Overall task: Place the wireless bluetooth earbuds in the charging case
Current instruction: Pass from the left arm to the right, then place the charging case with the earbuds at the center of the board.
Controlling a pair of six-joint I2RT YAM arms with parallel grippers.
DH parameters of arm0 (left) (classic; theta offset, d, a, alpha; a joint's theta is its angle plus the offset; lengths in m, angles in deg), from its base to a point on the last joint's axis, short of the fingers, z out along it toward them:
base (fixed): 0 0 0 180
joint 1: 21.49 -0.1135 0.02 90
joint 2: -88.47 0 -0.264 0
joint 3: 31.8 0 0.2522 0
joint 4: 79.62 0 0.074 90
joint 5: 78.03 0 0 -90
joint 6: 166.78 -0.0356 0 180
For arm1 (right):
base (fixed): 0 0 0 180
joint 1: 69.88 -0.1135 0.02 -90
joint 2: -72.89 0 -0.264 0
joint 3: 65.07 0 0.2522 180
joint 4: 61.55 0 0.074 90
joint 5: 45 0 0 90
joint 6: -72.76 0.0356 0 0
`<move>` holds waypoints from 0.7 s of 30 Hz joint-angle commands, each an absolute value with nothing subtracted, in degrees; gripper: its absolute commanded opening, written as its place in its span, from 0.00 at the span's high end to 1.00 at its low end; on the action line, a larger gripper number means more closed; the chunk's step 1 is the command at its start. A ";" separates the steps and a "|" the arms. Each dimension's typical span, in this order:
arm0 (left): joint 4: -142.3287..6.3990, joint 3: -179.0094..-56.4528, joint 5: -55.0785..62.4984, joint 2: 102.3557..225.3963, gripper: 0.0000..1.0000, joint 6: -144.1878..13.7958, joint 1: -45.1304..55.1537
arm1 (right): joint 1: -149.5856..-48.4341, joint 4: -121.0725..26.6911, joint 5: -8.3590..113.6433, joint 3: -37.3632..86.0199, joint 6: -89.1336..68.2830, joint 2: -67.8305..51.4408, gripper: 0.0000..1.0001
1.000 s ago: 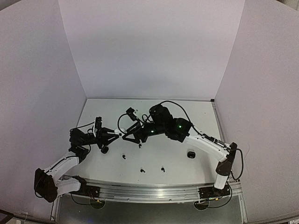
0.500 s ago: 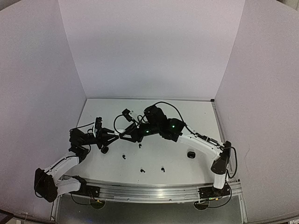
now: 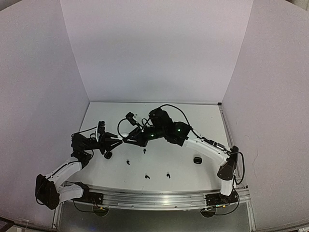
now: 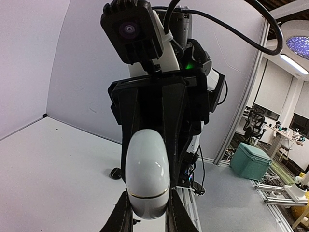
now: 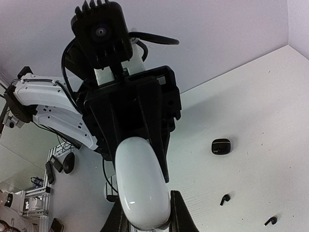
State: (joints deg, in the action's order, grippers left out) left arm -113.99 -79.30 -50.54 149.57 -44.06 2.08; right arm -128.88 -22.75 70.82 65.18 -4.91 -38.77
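Observation:
A closed white charging case (image 4: 147, 174) is held in the air between both grippers. My left gripper (image 4: 148, 220) is shut on one end of it, and my right gripper (image 5: 147, 217) is shut on the other end (image 5: 142, 183). In the top view the left gripper (image 3: 118, 140) and the right gripper (image 3: 129, 140) meet tip to tip above the table. Black earbuds lie on the table at the near middle (image 3: 128, 161), further toward the front edge (image 3: 147, 177) and to the right of that (image 3: 168, 174). Two of them show in the right wrist view (image 5: 224, 198). No white earbuds show.
A black case (image 3: 197, 159) lies right of centre under the right arm. Another black case (image 3: 108, 155) lies below the left gripper and shows in the right wrist view (image 5: 221, 146). One more black bud (image 3: 144, 151) lies under the right gripper. White walls enclose the table (image 3: 203, 121).
My right gripper has moved left to the left gripper and closed on the white case. The left arm has hardly moved.

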 commanded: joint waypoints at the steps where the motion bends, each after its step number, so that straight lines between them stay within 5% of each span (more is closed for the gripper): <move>1: -113.23 -80.97 -48.86 148.81 0.76 -47.53 2.35 | -129.04 -25.56 70.78 66.71 -3.57 -38.46 1.00; 5: -106.66 -80.54 -46.52 147.45 0.03 -53.27 2.38 | -127.88 -25.57 68.61 64.50 -2.54 -36.76 1.00; 13: -86.21 -78.73 -30.47 140.04 0.00 -69.53 2.35 | -119.47 -23.48 66.29 52.56 2.90 -29.37 1.00; 21: -80.10 -78.99 -25.51 140.23 0.01 -72.21 2.33 | -99.69 -12.55 74.09 40.11 3.31 -29.42 1.00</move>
